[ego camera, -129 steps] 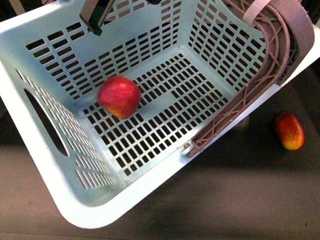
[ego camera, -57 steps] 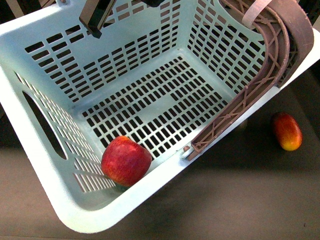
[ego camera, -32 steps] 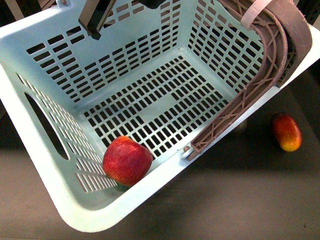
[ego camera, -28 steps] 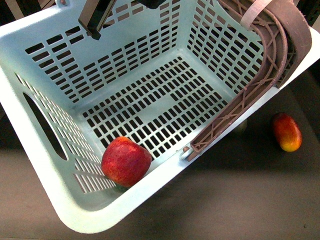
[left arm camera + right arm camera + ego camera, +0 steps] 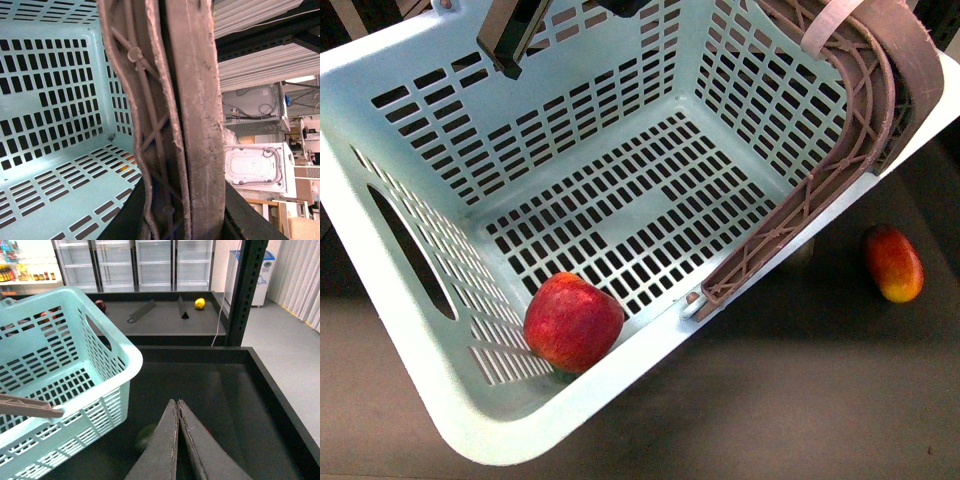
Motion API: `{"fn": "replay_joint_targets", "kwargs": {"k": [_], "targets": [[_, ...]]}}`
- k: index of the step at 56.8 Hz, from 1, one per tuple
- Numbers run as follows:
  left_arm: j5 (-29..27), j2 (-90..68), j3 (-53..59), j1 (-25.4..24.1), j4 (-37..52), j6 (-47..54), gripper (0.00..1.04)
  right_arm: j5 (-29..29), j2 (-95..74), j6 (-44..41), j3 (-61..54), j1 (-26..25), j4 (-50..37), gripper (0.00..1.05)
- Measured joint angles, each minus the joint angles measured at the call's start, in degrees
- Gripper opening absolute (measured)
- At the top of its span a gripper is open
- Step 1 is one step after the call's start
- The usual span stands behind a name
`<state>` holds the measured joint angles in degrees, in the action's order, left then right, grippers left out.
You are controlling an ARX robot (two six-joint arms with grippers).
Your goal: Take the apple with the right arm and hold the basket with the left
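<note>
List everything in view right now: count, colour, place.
basket: one, pale mint-blue, tilted, filling the front view
handle: one, brownish lattice, on the basket's right side
apple: one, red, in the basket's near corner
long fruit: one, red-yellow, dark surface right of basket
green fruit: one, dark surface by right fingers, partly hidden
yellow fruit: one, far shelf, right wrist view
left fingers: dark, flanking the handle
right fingers: grey-brown, shut, empty, outside the basket

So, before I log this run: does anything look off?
The basket looks tilted rather than level, and the apple lies tucked into its near corner against the wall, not mid-floor.
</note>
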<state>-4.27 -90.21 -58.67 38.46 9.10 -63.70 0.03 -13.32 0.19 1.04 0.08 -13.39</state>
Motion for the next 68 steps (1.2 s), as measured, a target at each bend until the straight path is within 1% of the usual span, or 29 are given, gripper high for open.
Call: {"fn": "replay_joint_targets", "kwargs": {"k": [13,16,18,33,36,39,40,41,43,46,53,54,62,65,66,68], "targets": [[0.0,0.0,0.0,0.02,0.0,0.0,0.18,0.0,3.58,0.0,0.0,0.0,3.61,0.02],[0.04,0.0,0.0,0.04,0.0,-0.02,0.18,-0.15,8.13,0.0,0.02,0.0,9.92,0.02],[0.09,0.0,0.0,0.04,0.0,0.0,0.18,0.07,10.86,0.02,0.02,0.0,12.5,0.02],[0.0,0.0,0.0,0.09,0.02,0.04,0.18,0.04,12.9,0.0,0.02,0.0,13.31,0.02],[-0.07,0.0,0.0,0.09,0.02,0.07,0.18,0.04,12.9,-0.02,0.02,0.0,13.31,0.09],[-0.07,0.0,0.0,0.09,0.02,0.02,0.18,0.04,12.94,-0.02,0.02,0.0,13.31,0.2],[-0.07,0.0,0.0,0.09,0.02,0.02,0.18,0.04,12.94,-0.02,0.02,0.0,13.31,0.22],[-0.02,0.0,0.0,0.09,0.02,0.02,0.18,0.04,12.94,-0.02,0.02,0.0,13.31,0.27],[0.02,0.0,0.0,0.09,0.02,0.04,0.18,0.04,12.94,0.0,0.02,0.0,13.31,0.34],[0.02,0.0,0.0,0.09,0.02,0.02,0.18,0.04,12.96,-0.02,0.02,0.0,13.31,0.41],[-0.02,0.0,0.0,0.09,0.02,0.04,0.18,0.04,12.96,-0.02,0.02,0.0,13.31,0.64],[-0.02,0.0,0.0,0.09,0.02,0.04,0.18,0.04,12.96,-0.02,0.02,0.0,13.31,0.65],[-0.07,0.0,0.0,0.09,0.02,0.02,0.18,0.04,12.96,-0.02,0.02,0.0,13.31,0.89],[-3.04,-0.02,1.2,0.15,4.76,-0.02,0.18,0.02,12.98,0.0,0.02,0.0,13.31,0.96],[-4.81,-0.13,1.66,0.04,7.3,-0.37,0.18,0.07,12.98,0.0,0.02,0.0,13.31,0.97],[-7.08,-0.33,1.84,-0.28,10.21,-0.81,0.18,0.04,12.98,0.0,0.02,0.0,13.31,0.97]]}}
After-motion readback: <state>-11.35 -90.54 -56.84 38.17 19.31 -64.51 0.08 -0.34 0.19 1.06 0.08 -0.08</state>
